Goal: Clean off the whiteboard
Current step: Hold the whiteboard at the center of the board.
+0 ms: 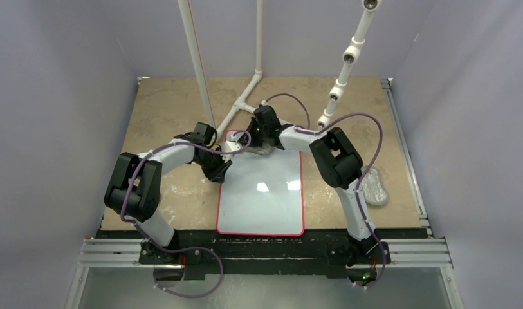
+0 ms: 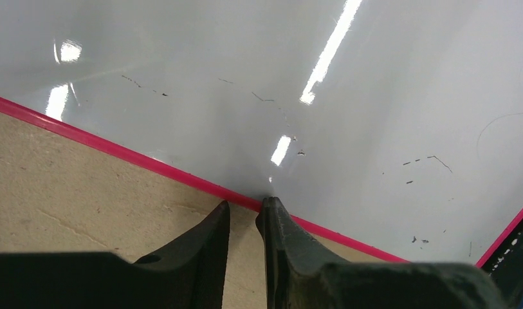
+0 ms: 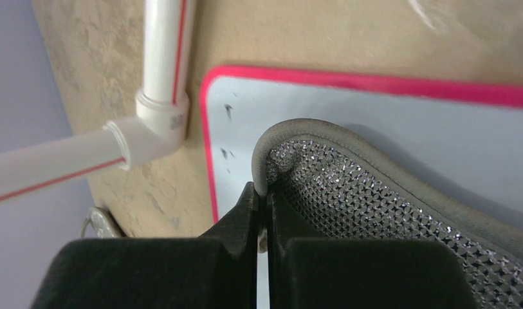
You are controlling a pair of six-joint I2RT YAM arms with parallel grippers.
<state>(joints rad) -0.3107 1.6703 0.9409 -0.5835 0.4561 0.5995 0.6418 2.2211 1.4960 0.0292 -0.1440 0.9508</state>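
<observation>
The whiteboard (image 1: 262, 193) lies flat in the middle of the table, glossy white with a thin red border. Faint black specks and strokes remain on its surface (image 2: 258, 96), and small marks sit near its far corner (image 3: 228, 111). My left gripper (image 2: 246, 209) is at the board's left edge, its jaws a little apart with nothing between them; one fingertip (image 2: 271, 207) touches the red border. My right gripper (image 3: 262, 193) is shut on the rim of a grey-silver mesh pad (image 3: 374, 212), which rests on the board's far end (image 1: 264, 149).
A white PVC pipe frame (image 1: 242, 106) stands just beyond the board's far edge, with its elbow (image 3: 159, 122) close to the board's corner. A second silvery pad (image 1: 374, 187) lies on the table at the right. A black rail (image 1: 265, 248) runs along the near edge.
</observation>
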